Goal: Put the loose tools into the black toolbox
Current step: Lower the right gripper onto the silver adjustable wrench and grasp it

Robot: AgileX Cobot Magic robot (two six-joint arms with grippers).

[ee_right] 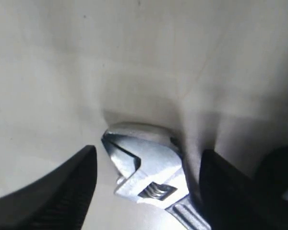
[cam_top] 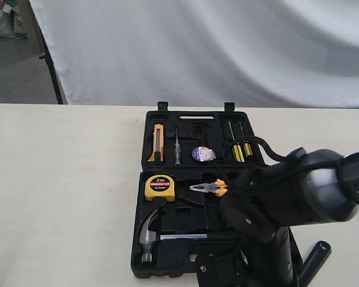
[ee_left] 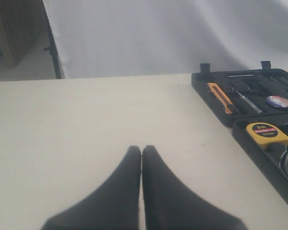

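The black toolbox [cam_top: 148, 119] lies open mid-table, also seen in the left wrist view [ee_left: 198, 81]. The claw hammer [cam_top: 148, 233] rests in its near half. The small dark tape roll [cam_top: 203, 154] sits in its far half. In the right wrist view the adjustable wrench [ee_right: 156, 177] lies on the pale table, its silver head between the wide-apart fingers of my right gripper [ee_right: 149, 152], which is open. In the exterior view the right arm [cam_top: 299, 191] hides that gripper and the wrench head. My left gripper [ee_left: 141, 149] is shut on nothing, above bare table left of the toolbox.
A yellow tape measure [cam_top: 160, 188] and orange-handled pliers [cam_top: 212, 189] sit in the near half. An orange knife [cam_top: 158, 143], a screwdriver [cam_top: 177, 146] and yellow-black bits [cam_top: 242, 150] fill the far half. A black bar [cam_top: 316, 256] pokes out beside the right arm.
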